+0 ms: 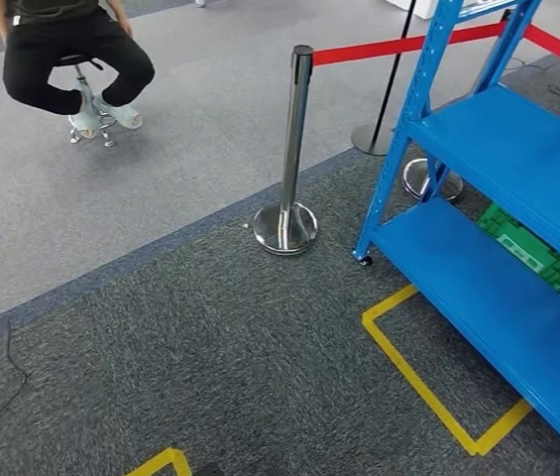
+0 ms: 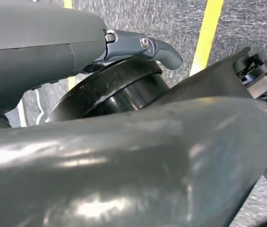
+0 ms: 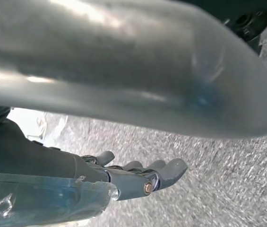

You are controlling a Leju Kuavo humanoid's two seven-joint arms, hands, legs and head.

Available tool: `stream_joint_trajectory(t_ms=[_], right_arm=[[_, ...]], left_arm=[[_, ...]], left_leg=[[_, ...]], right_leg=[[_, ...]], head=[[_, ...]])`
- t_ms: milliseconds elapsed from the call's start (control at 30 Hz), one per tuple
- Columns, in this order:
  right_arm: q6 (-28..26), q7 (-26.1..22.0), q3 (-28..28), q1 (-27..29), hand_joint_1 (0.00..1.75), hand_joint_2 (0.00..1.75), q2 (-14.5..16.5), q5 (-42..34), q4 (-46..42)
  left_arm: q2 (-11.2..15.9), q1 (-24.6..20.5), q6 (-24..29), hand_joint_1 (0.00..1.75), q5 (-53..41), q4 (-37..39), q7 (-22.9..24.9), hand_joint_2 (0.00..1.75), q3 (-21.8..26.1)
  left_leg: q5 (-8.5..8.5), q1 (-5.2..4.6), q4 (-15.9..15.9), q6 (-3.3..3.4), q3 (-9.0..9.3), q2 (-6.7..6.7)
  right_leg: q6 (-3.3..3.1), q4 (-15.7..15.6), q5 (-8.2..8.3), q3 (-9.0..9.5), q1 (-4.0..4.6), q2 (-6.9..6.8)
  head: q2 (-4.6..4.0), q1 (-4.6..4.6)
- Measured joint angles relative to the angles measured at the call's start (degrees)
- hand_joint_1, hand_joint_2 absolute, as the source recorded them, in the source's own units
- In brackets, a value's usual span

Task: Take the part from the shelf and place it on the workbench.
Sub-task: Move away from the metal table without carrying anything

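The left robot hand (image 2: 139, 47) hangs by the robot's side over grey carpet and yellow floor tape (image 2: 206, 33); a dark finger lies extended along a round black part of the robot's own body, and nothing shows in its grasp, though whether the fingers are apart or together I cannot tell. The right robot hand (image 3: 142, 177) also hangs low, its fingers stretched out side by side, holding nothing.

Ahead and to the right stands the blue shelf (image 1: 501, 149). The part itself cannot be picked out — a green tray-like object (image 1: 527, 243) lies just behind the shelf's lower board. A steel stanchion (image 1: 291, 149) with red belt stands left of the shelf; a seated person (image 1: 67, 50) is well beyond it.

The step appears to be the approach: turn right to face the shelf squarely, keeping clear of the stanchion.
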Motion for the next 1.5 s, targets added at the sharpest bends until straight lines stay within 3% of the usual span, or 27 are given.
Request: stream_joint_trajectory(t_ms=[67, 100, 167, 200, 267, 300, 367, 433, 500, 533, 567, 600, 667, 733, 800, 867, 900, 933, 1000, 1067, 1100, 1133, 1200, 1233, 1300, 1433, 1500], right_arm=[[0.1, 0.0, 0.0, 0.0, 0.0, 0.0, 0.0, 0.1, -0.1], [0.2, -0.1, -0.1, 0.0, 0.0, 0.0, 0.0, 0.2, -0.1], [0.2, -0.2, -0.1, 0.0, 0.0, 0.0, 0.0, 0.4, -0.2], [0.3, -0.2, -0.1, 0.0, 0.0, 0.0, 0.0, 0.6, -0.2], [0.4, -0.3, -0.1, -0.2, 0.0, 0.0, 0.1, 0.7, -0.3], [0.4, -0.3, -0.1, -0.2, 0.0, 0.0, 0.2, 0.8, -0.3], [0.4, -0.3, -0.1, -0.2, 0.0, 0.0, 0.2, 0.8, -0.4], [0.3, -0.3, -0.1, -0.2, 0.0, 0.0, 0.3, 0.9, -0.5], [0.4, -0.4, -0.2, -0.3, 0.0, 0.0, 0.3, 1.0, -0.5], [0.5, -0.4, -0.2, -0.3, 0.0, 0.0, 0.3, 1.1, -0.6], [0.6, -0.4, -0.2, -0.3, 0.0, 0.0, 0.3, 1.2, -0.6], [0.6, -0.4, -0.2, -0.3, 0.0, 0.0, 0.3, 1.4, -0.6], [0.7, -0.4, -0.2, -0.3, 0.0, 0.0, 0.3, 1.7, -0.6], [0.7, -0.4, -0.2, -0.3, 0.0, 0.0, 0.4, 1.9, -0.7], [0.7, -0.4, -0.3, -0.3, 0.0, 0.0, 0.4, 2.0, -0.8], [0.7, -0.4, -0.4, -0.2, 0.0, 0.0, 0.4, 2.0, -0.9], [0.7, -0.4, -0.4, -0.2, 0.0, 0.0, 0.4, 2.0, -0.9], [0.7, -0.4, -0.4, -0.2, 0.0, 0.0, 0.4, 2.0, -1.0], [0.6, -0.4, -0.4, -0.3, 0.0, 0.0, 0.4, 2.0, -1.0], [0.6, -0.4, -0.4, -0.3, 0.0, 0.0, 0.4, 2.0, -1.0], [0.6, -0.4, -0.5, -0.3, 0.0, 0.0, 0.4, 2.0, -1.0], [0.6, -0.3, -0.5, -0.3, 0.0, 0.0, 0.4, 2.0, -1.0], [0.7, -0.3, -0.5, -0.3, 0.0, 0.0, 0.4, 2.0, -1.0], [1.1, -0.2, -0.5, -0.3, 0.0, 0.0, 0.4, 1.9, -1.0], [2.1, -0.1, -0.5, -0.3, 0.0, 0.0, 0.4, 1.6, -1.0], [3.0, -0.1, -0.6, -0.2, 0.0, 0.0, 0.5, 1.4, -0.8], [3.0, -0.2, -0.6, -0.2, 0.0, 0.0, 0.5, 1.4, -0.8]], left_arm=[[0.0, 0.1, 0.0, 0.0, 0.0, 0.0, 0.1, 0.0, 0.0], [0.0, 0.1, 0.0, 0.0, -0.1, -0.1, 0.2, 0.0, 0.0], [0.0, 0.2, 0.0, 0.0, -0.2, -0.2, 0.3, 0.0, 0.0], [0.0, 0.3, 0.0, 0.0, -0.3, -0.2, 0.3, 0.0, 0.0], [0.0, 0.4, 0.0, 0.0, -0.5, -0.3, 0.3, 0.0, 0.0], [0.0, 0.4, 0.0, 0.0, -0.5, -0.4, 0.3, 0.0, 0.0], [0.0, 0.4, 0.0, 0.0, -0.6, -0.6, 0.3, 0.0, 0.0], [0.0, 0.4, 0.0, 0.0, -0.6, -0.7, 0.2, 0.0, -0.1], [0.0, 0.5, -0.1, 0.0, -0.5, -0.8, 0.0, 0.0, -0.2], [0.0, 0.4, -0.1, 0.0, -0.5, -0.9, 0.0, 0.0, -0.2], [0.0, 0.4, -0.1, 0.0, -0.4, -0.9, 0.0, 0.0, -0.2], [0.0, 0.4, -0.1, 0.0, -0.4, -1.0, 0.0, 0.0, -0.2], [0.1, 0.3, -0.2, 0.0, -0.2, -1.1, 0.2, 0.0, -0.2], [0.0, 0.3, -0.2, 0.0, 0.0, -1.2, 0.4, 0.0, -0.3], [0.0, 0.4, -0.3, 0.0, 0.1, -1.3, 0.4, 0.0, -0.4], [0.0, 0.4, -0.3, 0.0, 0.2, -1.5, 0.5, 0.0, -0.5], [-0.1, 0.4, -0.3, 0.0, 0.1, -1.6, 0.5, 0.0, -0.6], [-0.1, 0.5, -0.4, 0.0, 0.1, -1.7, 0.6, 0.0, -0.6], [-0.1, 0.8, -0.4, 0.0, -0.2, -1.9, 0.7, 0.0, -0.6], [-0.1, 1.0, -0.4, 0.0, -0.7, -1.9, 0.7, 0.0, -0.6], [-0.1, 1.0, -0.4, 0.0, -0.9, -2.0, 0.8, 0.0, -0.6], [-0.2, 1.0, -0.4, 0.0, -0.9, -2.0, 0.9, 0.0, -0.6], [-0.2, 1.0, -0.4, 0.0, -0.5, -2.0, 1.2, 0.0, -0.6], [-0.2, 1.0, -0.5, 0.0, -0.2, -2.0, 1.3, 0.0, -0.6], [-0.2, 0.9, -0.6, 0.0, 0.3, -2.0, 1.2, 0.0, -0.4], [-0.2, 0.8, -0.6, 0.0, 0.1, -1.9, 0.1, 0.0, 0.0], [-0.1, 0.7, -0.6, 0.0, -0.1, -1.8, -0.5, 0.0, 0.0]], left_leg=[[-0.15, -0.26, 0.0, 0.15, 0.06, 1.65], [-0.26, -0.32, 0.0, 0.16, 0.15, 2.4], [-0.57, -0.38, 0.0, -0.05, 0.55, 3.72], [-0.8, -0.57, 0.1, -0.29, 0.8, 4.23], [-1.2, -0.96, 0.1, -0.87, 1.25, 5.08], [-1.29, -1.1, 0.1, -1.16, 1.42, 5.49], [-1.49, -1.0, -0.2, -1.86, 1.88, 6.06], [-3.14, -0.87, 1.7, -2.54, 1.25, 4.22], [-6.53, -0.81, 8.1, -2.85, -1.72, 1.59], [-8.0, -0.81, 11.8, -2.9, -3.57, 1.02], [-8.59, -0.81, 14.4, -2.91, -4.98, 0.74], [-8.01, -0.79, 15.1, -2.89, -5.55, 0.58], [-4.13, -0.61, 10.7, -2.81, -3.9, -0.14], [-0.85, -0.02, 3.5, -2.8, -1.01, -3.19], [-0.3, 0.32, 0.2, -2.48, 0.14, -5.37], [-0.27, 0.25, -0.1, -1.66, 0.19, -4.36], [-0.16, 0.26, -0.3, -1.21, 0.27, -3.61], [-0.08, 0.28, -0.4, -0.79, 0.37, -2.76], [-0.13, 0.13, -0.5, -0.28, 0.52, -1.07], [-0.29, -0.11, -0.5, -0.1, 0.61, 0.65], [-0.38, -0.17, -0.5, -0.12, 0.68, 1.36], [-0.55, -0.19, -0.5, -0.21, 0.82, 1.91], [-1.04, -0.16, -0.5, -0.62, 1.3, 2.54], [-1.46, -0.27, -0.5, -0.91, 1.54, 2.71], [-2.44, -0.49, -0.6, -1.52, 1.99, 2.84], [-3.49, -0.44, -0.4, -2.67, 2.81, 2.42], [-4.75, -0.41, 4.7, -3.08, 0.14, 1.52]], right_leg=[[0.09, 5.9, -2.24, -2.71, -0.02, -1.36], [0.09, 6.1, -1.81, -2.61, -0.02, -1.63], [-0.04, 0.2, 1.39, 0.86, 0.01, -2.82], [-0.2, -3.8, 2.78, 3.07, 0.15, -4.38], [-0.81, -8.5, 4.07, 5.75, 0.35, -6.41], [-1.18, -9.0, 4.0, 5.85, 0.5, -6.53], [-1.96, -9.3, 4.19, 5.79, 0.43, -4.94], [-2.7, -9.8, 4.58, 6.04, 0.13, -3.4], [-3.12, -9.9, 4.83, 6.1, -0.03, -1.89], [-3.2, -9.9, 4.86, 6.08, -0.03, -1.06], [-3.23, -9.9, 4.85, 6.08, -0.02, -0.15], [-3.21, -9.9, 4.86, 6.12, -0.03, 0.82], [-3.06, -9.9, 4.92, 6.22, -0.11, 2.76], [-2.54, -9.7, 4.99, 5.99, -0.05, 4.48], [-1.73, -9.7, 5.2, 5.41, -0.04, 5.8], [-0.92, -10.1, 5.53, 4.87, -0.27, 6.72], [-0.63, -9.7, 5.33, 4.59, -0.26, 5.94], [-0.39, -8.4, 4.47, 3.86, -0.19, 4.32], [-0.12, -2.4, 1.01, 1.07, -0.03, 0.17], [0.07, 4.7, -2.05, -2.27, -0.07, -1.44], [0.12, 6.1, -2.23, -2.87, -0.08, -1.62], [0.13, 5.2, -1.28, -2.27, -0.09, -1.71], [0.12, -1.8, 2.2, 1.84, -0.13, -2.24], [-0.01, -5.4, 3.17, 4.01, -0.09, -2.65], [-0.76, -9.1, 2.92, 6.24, 0.03, -3.18], [-2.47, -9.7, 1.68, 7.46, 0.07, -2.37], [-2.99, -10.0, 1.28, 8.97, -0.17, -1.83]], head=[[0.0, 0.01], [0.0, 0.02], [0.0, 0.04], [0.0, 0.09], [0.0, -0.08], [0.0, -0.19], [0.0, -0.39], [0.0, -0.68], [0.0, -1.01], [0.0, -1.06], [0.0, -1.08], [0.0, -1.07], [0.0, -1.08], [0.0, -1.17], [0.0, -1.29], [0.0, -1.34], [0.0, -1.26], [0.0, -1.02], [0.0, -0.63], [0.0, -0.57], [0.0, -0.57], [0.0, -0.57], [0.0, -0.55], [0.0, -0.52], [0.0, -0.59], [0.0, -0.77], [0.0, -1.16]])
